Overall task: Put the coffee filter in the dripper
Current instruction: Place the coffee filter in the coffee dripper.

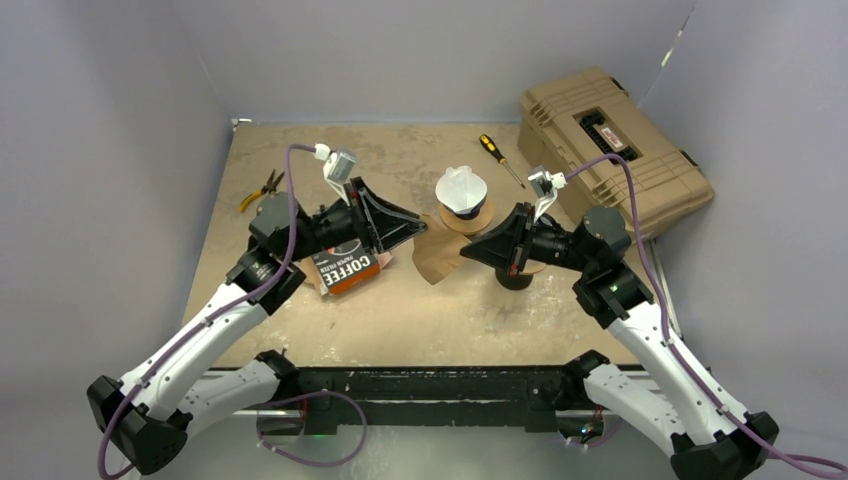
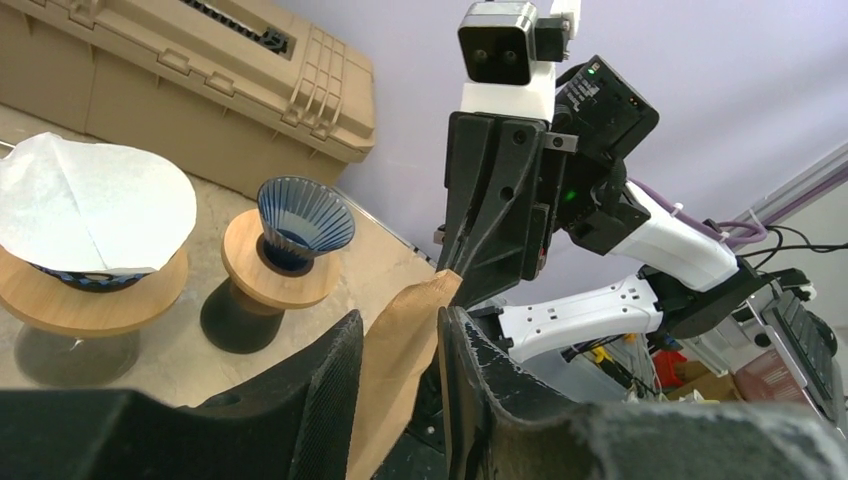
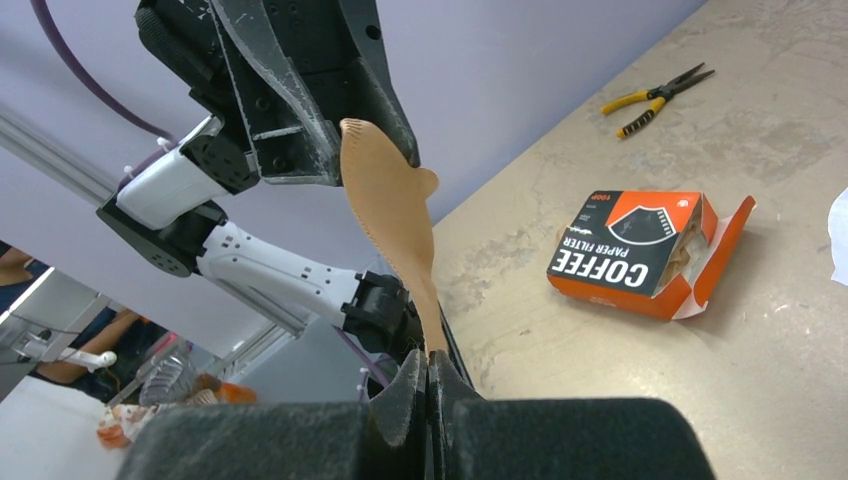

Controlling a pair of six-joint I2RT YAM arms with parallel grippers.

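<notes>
Jaws of the right gripper (image 1: 466,250) are pressed tight on one edge of the brown coffee filter (image 1: 440,258), held up over mid-table. Opposite, the left gripper (image 1: 420,228) has its fingers partly apart either side of the filter's other edge; whether they pinch it I cannot tell. An orange filter box (image 1: 345,270) lies beneath the left wrist. The empty blue dripper (image 2: 305,222) stands under the right arm. Farther back are a second dripper (image 1: 463,205) holding a white filter (image 1: 462,185), then a screwdriver (image 1: 500,158), pliers (image 1: 262,190) and a tan case (image 1: 615,150).
</notes>
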